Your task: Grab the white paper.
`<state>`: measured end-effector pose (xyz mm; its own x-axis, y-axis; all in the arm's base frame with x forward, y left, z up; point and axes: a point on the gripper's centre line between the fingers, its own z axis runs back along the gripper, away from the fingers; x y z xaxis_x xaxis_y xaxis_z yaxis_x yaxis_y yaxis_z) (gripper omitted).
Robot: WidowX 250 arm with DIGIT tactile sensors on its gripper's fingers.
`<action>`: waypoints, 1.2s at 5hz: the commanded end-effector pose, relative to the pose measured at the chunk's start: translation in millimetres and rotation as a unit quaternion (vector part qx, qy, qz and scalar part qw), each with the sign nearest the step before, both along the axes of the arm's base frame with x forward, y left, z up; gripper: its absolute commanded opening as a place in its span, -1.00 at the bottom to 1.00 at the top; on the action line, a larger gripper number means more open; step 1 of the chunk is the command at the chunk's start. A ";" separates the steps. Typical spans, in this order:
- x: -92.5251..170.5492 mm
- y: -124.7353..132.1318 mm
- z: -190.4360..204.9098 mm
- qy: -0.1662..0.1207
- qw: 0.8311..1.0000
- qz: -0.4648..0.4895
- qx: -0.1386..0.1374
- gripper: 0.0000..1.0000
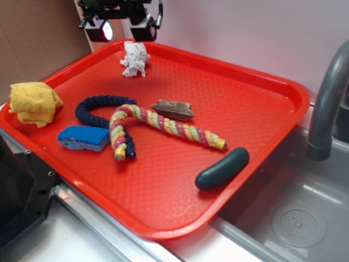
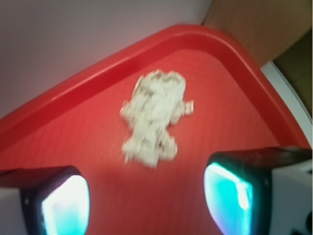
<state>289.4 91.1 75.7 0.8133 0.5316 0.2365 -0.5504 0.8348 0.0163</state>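
Red tray [image 1: 262,109]: it takes up most of the exterior view, lying on the surface beside a steel sink [image 1: 294,213] with a grey faucet [image 1: 327,98] at the right.

My claw [image 1: 124,26]: it hangs at the top of the exterior view, over the tray's far corner, above and slightly behind the white paper [image 1: 134,59]. Only its lower end shows, so I cannot report the arm's pose beyond that. In the wrist view the claw [image 2: 146,200] points down at the tray, with its 2 fingers [image 2: 66,203] spread wide at the bottom corners of the picture. They hold nothing, and bare tray floor shows between them.

Multicoloured rope [image 1: 163,128]: it is bent into a hook near the tray's middle and crosses over a dark blue rope [image 1: 92,106].

Yellow cloth [image 1: 34,102]: folded, on the tray's left rim.

Dark green cucumber-shaped item [image 1: 222,169]: near the front right rim.

Blue sponge [image 1: 83,138]: just beside the ropes' left ends.

Brown chunk [image 1: 173,109]: it touches the multicoloured rope's upper side.

White paper [image 2: 154,115]: 1 small crumpled wad, resting on the tray floor near the far rim and well apart from the other items. In the wrist view it lies ahead of the fingers, roughly centred between them, with neither one touching it. That view is blurred.
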 end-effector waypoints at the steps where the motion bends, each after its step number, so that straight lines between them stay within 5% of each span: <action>1: 24.5 21.2 -27.6 -0.049 0.996 -0.061 -0.031 1.00; 2: 33.9 5.2 -24.5 -0.085 0.983 -0.153 -0.056 0.70; 3: 33.1 6.4 -30.9 -0.068 0.985 -0.149 -0.050 -1.00; 5: 22.1 -7.3 -18.2 -0.035 0.990 -0.136 -0.006 -1.00; 6: 3.4 -20.4 11.4 -0.029 0.989 -0.143 -0.010 -1.00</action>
<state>286.1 65.3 71.8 0.9284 0.2978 0.2223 -0.2999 0.9537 -0.0251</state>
